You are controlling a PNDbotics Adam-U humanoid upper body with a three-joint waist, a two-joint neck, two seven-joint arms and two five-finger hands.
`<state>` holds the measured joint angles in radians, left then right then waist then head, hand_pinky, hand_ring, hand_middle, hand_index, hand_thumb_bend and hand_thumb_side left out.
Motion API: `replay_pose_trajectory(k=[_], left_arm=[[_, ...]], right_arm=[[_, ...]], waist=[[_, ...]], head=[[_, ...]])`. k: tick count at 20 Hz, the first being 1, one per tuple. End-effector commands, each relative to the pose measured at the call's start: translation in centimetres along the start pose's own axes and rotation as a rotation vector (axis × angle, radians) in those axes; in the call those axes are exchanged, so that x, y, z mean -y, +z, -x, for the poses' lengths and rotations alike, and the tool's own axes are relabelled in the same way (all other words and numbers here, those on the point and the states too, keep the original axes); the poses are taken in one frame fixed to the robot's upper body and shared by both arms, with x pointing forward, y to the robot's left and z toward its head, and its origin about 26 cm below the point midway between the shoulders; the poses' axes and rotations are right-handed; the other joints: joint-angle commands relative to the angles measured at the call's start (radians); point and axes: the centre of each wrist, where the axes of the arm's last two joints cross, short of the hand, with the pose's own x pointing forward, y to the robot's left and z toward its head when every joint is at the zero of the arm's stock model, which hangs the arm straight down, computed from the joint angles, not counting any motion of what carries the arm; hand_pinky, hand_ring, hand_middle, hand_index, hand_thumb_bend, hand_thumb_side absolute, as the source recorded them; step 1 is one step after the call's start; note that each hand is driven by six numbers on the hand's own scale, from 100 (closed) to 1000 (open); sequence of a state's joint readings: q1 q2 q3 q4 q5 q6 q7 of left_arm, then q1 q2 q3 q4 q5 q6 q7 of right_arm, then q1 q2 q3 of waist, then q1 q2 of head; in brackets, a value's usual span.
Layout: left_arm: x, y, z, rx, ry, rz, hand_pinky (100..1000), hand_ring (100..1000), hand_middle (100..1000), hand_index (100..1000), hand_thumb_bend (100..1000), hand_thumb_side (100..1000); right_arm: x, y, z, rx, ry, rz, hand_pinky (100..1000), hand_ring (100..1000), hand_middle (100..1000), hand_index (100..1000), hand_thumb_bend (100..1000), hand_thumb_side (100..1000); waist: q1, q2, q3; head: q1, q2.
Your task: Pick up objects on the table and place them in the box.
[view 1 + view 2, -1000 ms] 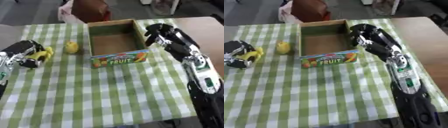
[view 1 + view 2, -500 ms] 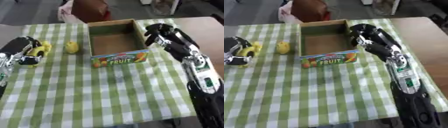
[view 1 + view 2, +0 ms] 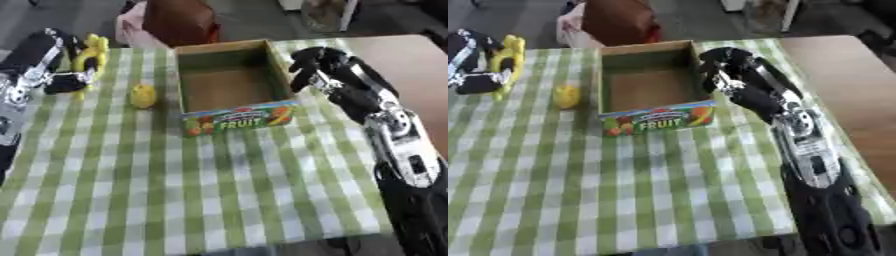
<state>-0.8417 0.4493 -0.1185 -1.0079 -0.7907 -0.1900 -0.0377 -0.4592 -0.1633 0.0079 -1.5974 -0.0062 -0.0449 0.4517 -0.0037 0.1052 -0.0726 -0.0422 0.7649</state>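
beside the box (image 3: 229, 75), a yellow fruit (image 3: 143, 95) sits.

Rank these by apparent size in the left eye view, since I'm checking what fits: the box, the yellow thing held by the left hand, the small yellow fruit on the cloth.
1. Box
2. Yellow thing held by the left hand
3. Small yellow fruit

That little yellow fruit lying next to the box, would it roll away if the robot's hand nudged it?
Probably, yes. The yellow fruit looks rounded, lemon-shaped, and lies loose on the checked cloth, so a push could set it rolling, likely in a wobbly curve. Its smooth-looking skin may also slip between fingers. It looks small beside the box, so I would guess it is light.
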Motion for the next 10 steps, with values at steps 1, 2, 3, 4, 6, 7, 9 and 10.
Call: replay_pose_trajectory(k=[1,2,3,4,6,7,9,10], left_arm=[[-1.5,-1.5,-2.4,0.071,0.064,-0.069,427,167,100,309,100,332],[-1.3,-1.9,-3.1,0.091,0.089,-0.071,431,172,100,315,100,333],[-1.1,-2.2,-3.7,0.109,0.109,-0.070,435,176,100,320,100,334],[-0.8,-2.5,-4.3,0.129,0.127,-0.065,437,180,101,323,100,335],[-0.5,-3.0,-5.4,0.172,0.167,-0.056,439,185,106,327,100,336],[-0.4,-3.2,-5.9,0.191,0.173,-0.052,442,191,112,332,100,337],[0.0,-3.5,-6.8,0.223,0.191,-0.051,447,205,129,347,100,220],[0.2,-3.6,-7.2,0.239,0.204,-0.053,449,208,132,350,100,338]], right_arm=[[0.0,-0.9,-0.9,0.038,0.010,-0.018,579,569,620,769,100,480],[-0.2,-1.0,-1.0,0.044,0.006,-0.023,579,569,620,769,100,479],[-0.3,-1.2,-1.1,0.049,0.003,-0.026,579,569,620,769,100,479],[-0.4,-1.3,-1.2,0.055,-0.001,-0.031,579,569,620,769,100,479],[-0.7,-1.5,-1.3,0.063,-0.007,-0.039,579,568,618,768,100,479],[-0.8,-1.6,-1.4,0.067,-0.011,-0.043,579,568,618,768,100,480],[-1.1,-1.9,-1.5,0.075,-0.017,-0.055,579,567,616,767,100,458],[-1.2,-2.0,-1.6,0.078,-0.020,-0.062,579,567,615,766,100,484]], waist=[[-0.002,-0.017,-0.009],[-0.004,-0.017,-0.017],[-0.005,-0.016,-0.023],[-0.007,-0.015,-0.033],[-0.010,-0.012,-0.049],[-0.011,-0.010,-0.058],[-0.011,-0.005,-0.076],[-0.011,-0.002,-0.086]], head=[[0.009,0.005],[0.011,0.005],[0.013,0.005],[0.017,0.005],[0.022,0.005],[0.026,0.005],[0.030,0.005],[0.030,0.005]])
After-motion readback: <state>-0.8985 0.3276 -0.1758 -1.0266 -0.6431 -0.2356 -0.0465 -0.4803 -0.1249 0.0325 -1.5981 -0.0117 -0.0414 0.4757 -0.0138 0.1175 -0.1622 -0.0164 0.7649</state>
